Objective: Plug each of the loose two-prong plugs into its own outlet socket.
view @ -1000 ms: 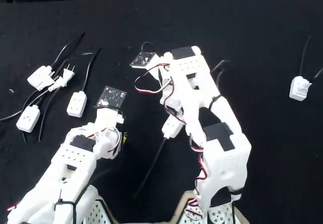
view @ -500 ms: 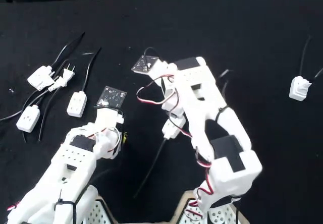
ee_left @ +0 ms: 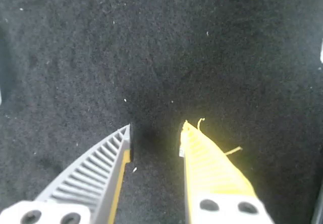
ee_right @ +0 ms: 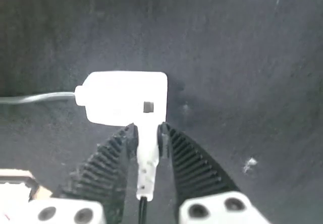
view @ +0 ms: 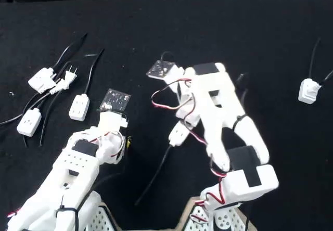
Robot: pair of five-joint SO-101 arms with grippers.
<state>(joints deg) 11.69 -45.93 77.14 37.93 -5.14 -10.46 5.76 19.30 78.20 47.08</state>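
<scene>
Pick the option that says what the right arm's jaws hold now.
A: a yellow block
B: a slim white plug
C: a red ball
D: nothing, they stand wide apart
B: in the right wrist view the right gripper has its jaws closed on a slim white plug, whose far end meets a white outlet block.

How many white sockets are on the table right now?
5 sockets: three at left, one at the plug in the right gripper, one far right. The arms may hide others.
</scene>
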